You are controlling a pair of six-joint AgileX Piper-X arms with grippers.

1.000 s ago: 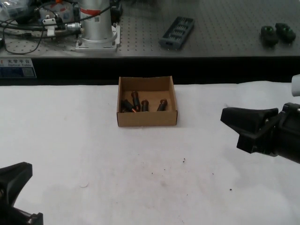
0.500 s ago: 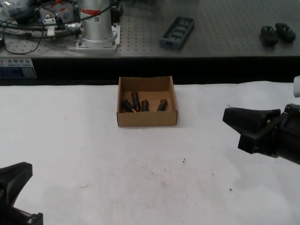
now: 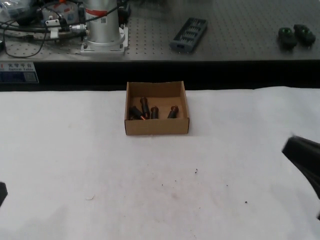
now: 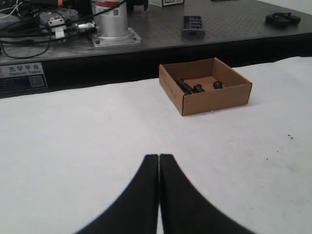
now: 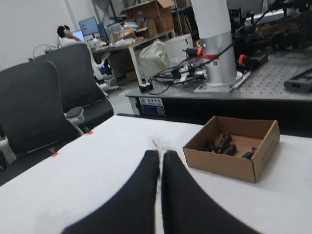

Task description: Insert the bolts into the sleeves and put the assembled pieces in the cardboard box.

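**A:** High view: the cardboard box (image 3: 156, 128) is sitting at 12 o'clock on the white desk (image 3: 100, 175). Four assembled pieces (image 3: 145, 111) are lying inside, mostly pointing 12-to-6. A dark arm (image 3: 304, 152) is peeking in at 3 o'clock, with the box at its 10.

**B:** Left wrist view: the left end effector (image 4: 159, 158) is sitting pinched together on nothing, box well ahead. Right wrist view: the right end effector (image 5: 161, 155) is doing the same. Guessing the job's looking done.

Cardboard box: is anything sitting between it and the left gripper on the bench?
Nothing visible. In the left wrist view, bare white sheet lies between the left gripper, jaws shut, and the cardboard box holding the assembled pieces.
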